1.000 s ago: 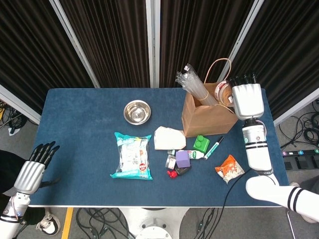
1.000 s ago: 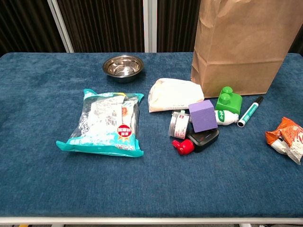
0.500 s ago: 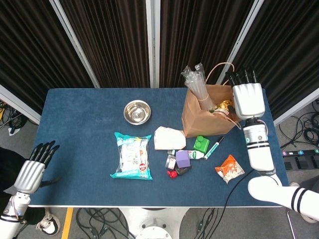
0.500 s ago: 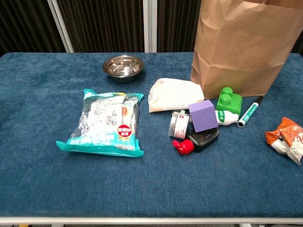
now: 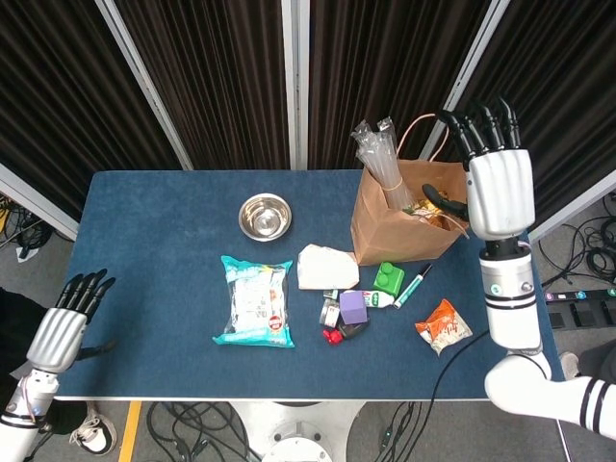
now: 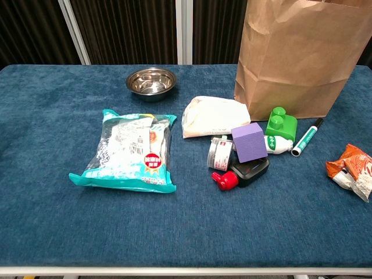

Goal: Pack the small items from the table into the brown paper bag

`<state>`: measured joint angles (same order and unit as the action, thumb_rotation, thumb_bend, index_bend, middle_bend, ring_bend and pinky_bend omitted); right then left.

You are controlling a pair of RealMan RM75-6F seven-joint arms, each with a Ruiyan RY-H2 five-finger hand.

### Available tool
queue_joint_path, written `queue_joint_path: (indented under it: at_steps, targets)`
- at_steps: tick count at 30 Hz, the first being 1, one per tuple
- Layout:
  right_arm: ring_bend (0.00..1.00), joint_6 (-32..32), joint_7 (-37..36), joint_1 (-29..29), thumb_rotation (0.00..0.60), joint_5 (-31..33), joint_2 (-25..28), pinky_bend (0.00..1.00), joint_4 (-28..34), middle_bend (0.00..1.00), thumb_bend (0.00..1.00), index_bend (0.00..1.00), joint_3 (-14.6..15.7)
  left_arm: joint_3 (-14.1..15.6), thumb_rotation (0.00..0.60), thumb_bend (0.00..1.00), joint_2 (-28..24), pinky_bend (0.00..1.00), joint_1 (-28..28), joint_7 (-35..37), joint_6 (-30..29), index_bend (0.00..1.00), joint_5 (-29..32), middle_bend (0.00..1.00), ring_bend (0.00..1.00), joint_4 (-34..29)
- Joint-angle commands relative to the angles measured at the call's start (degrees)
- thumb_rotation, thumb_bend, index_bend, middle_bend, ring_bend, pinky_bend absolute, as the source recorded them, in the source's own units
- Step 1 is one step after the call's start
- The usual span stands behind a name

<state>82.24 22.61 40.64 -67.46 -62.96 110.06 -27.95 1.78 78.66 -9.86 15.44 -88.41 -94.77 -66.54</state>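
The brown paper bag [image 5: 399, 231] [image 6: 296, 64] stands upright at the table's back right, with clear plastic wrappers [image 5: 377, 154] poking out of its top. My right hand [image 5: 497, 183] hovers above the bag's right edge, fingers spread, holding nothing. In front of the bag lie a white pouch [image 5: 327, 267] [image 6: 212, 116], a green brick [image 5: 389, 277] [image 6: 281, 122], a marker [image 5: 414, 285] [image 6: 307, 137], a purple cube [image 5: 353, 307] [image 6: 249, 142], a small tin [image 6: 219, 152], a red piece [image 6: 224, 180] and an orange packet [image 5: 444, 325] [image 6: 351, 170]. My left hand [image 5: 60, 332] hangs off the front left corner, empty, fingers straight.
A steel bowl [image 5: 265, 216] [image 6: 151, 81] sits at the back middle. A large teal snack pack [image 5: 255, 300] [image 6: 131, 150] lies left of the small items. The blue table [image 5: 144, 250] is bare on its left third. Dark curtains hang behind.
My right hand has risen from the bag's mouth and spread its fingers. The round item beside it earlier has gone down into the bag. The left hand has barely moved.
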Motion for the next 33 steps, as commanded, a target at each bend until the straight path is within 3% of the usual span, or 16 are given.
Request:
queue_joint_path:
  at_steps: [1,5,9,16,22,27,33]
  targets:
    - [0.15,2.5,-1.2,-5.1,0.6,-8.5,5.3,0.06,8.4,0.27,0.0,0.21,3.0,0.0,0.6,0.06,0.0,0.05,-0.1,-0.2,0.0,0.1,-0.1,0.07,0.0,-0.2]
    - [0.16,1.2,-2.2,-10.1,0.6,-16.2,7.9,0.07,10.2,0.28,0.0,0.26,11.0,0.1,0.6,0.06,-0.1,0.05,-0.1,-0.6,-0.1,0.1,-0.4,0.07,0.0,-0.7]
    - [0.21,-2.3,-3.2,-14.0,0.6,-22.2,9.6,0.11,7.6,0.31,0.0,0.31,19.3,0.3,0.6,0.06,-0.2,0.05,0.0,-0.9,-0.2,0.1,-0.5,0.07,0.0,-1.1]
    - [0.23,-11.7,-2.6,-17.5,0.6,-23.9,9.9,0.12,-1.0,0.34,0.0,0.36,29.5,0.2,0.6,0.06,-0.2,0.05,0.1,-0.8,-0.3,0.1,-0.4,0.07,0.0,-1.1]
    - [0.22,-15.4,-6.6,-19.8,0.6,-21.8,4.4,0.12,-10.1,0.33,0.0,0.36,32.7,0.3,0.6,0.06,0.2,0.05,0.2,-0.3,-0.3,0.1,-0.3,0.07,0.0,-0.5]
    - [0.12,-16.7,-12.7,-19.9,0.6,-21.8,0.2,0.03,-16.1,0.26,0.0,0.33,32.5,0.3,0.6,0.06,0.2,0.05,0.3,-0.4,-0.7,0.1,-0.5,0.07,0.0,-0.2]
    - [0.08,-18.8,-13.6,-19.5,0.6,-20.4,-3.8,0.0,-21.1,0.2,0.0,0.28,31.9,0.4,0.6,0.06,0.3,0.05,0.5,-0.2,-0.6,0.1,-0.3,0.07,0.0,0.2]
